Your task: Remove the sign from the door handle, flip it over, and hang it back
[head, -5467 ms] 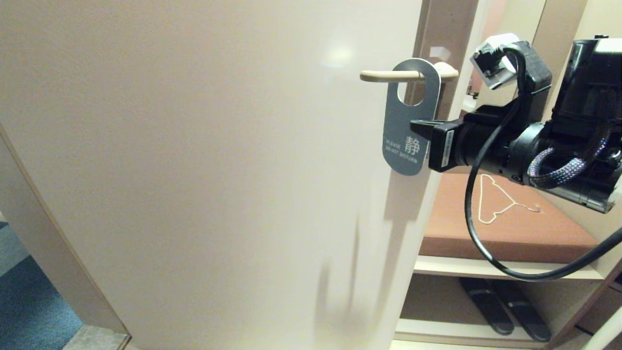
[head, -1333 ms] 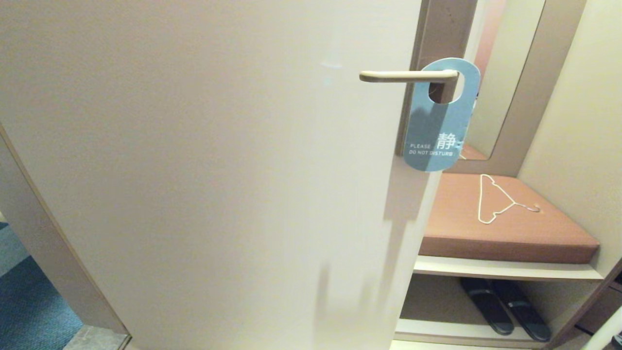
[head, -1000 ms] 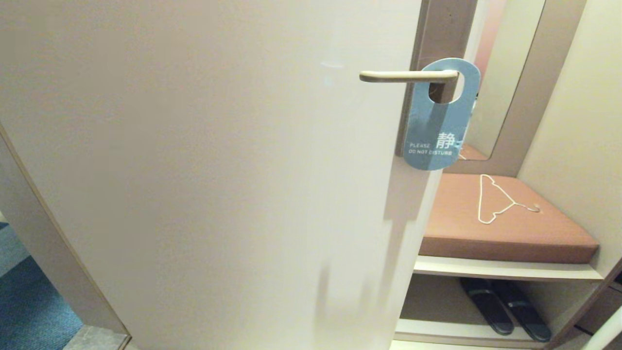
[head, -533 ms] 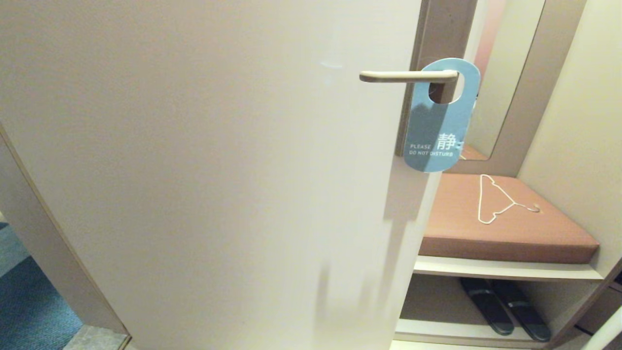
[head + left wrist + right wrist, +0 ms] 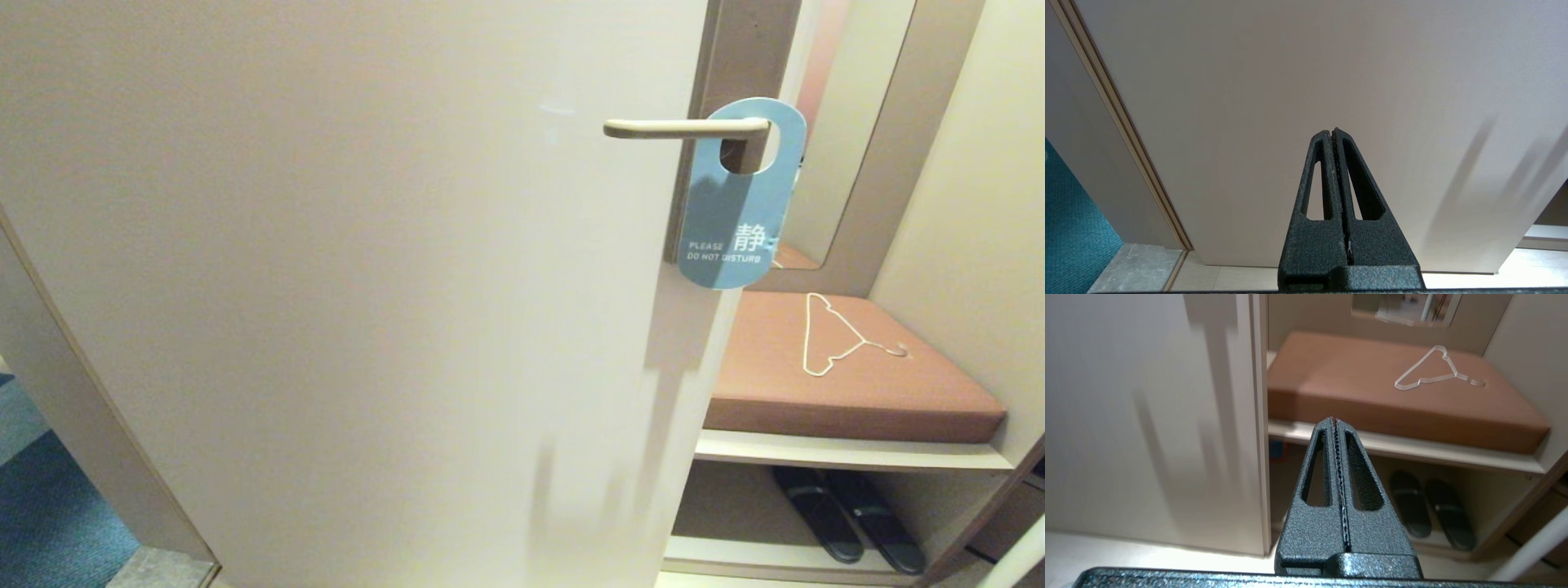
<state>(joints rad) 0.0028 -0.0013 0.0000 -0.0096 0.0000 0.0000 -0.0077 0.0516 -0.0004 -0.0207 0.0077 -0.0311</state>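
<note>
Hanging from the door handle (image 5: pixel 686 127), the sign (image 5: pixel 739 200) shows its light blue "PLEASE DO NOT DISTURB" face, its hole looped over the lever close to the pivot end, its lower half dangling past the edge of the door (image 5: pixel 351 286) in front of the alcove. Neither arm appears in the head view. The left hand (image 5: pixel 1334 131) is pressed shut and empty, pointing at the bare lower door panel; the right hand (image 5: pixel 1334 419) is likewise shut and empty, aimed low toward the brown cushion (image 5: pixel 1396 392), the white wire hanger (image 5: pixel 1431 371) on it, and the slippers (image 5: pixel 1431 508) on the shelf beneath.

Judging by this, both hands sit well away from the sign. The card hangs loose and slightly tilted, so a nudge by closed fingers would probably set it swinging or push it along the lever. A hand arriving shut cannot pinch the thin edge at all. Pulling it off at an angle could also snag the hole on the lever and bend the card.
</note>
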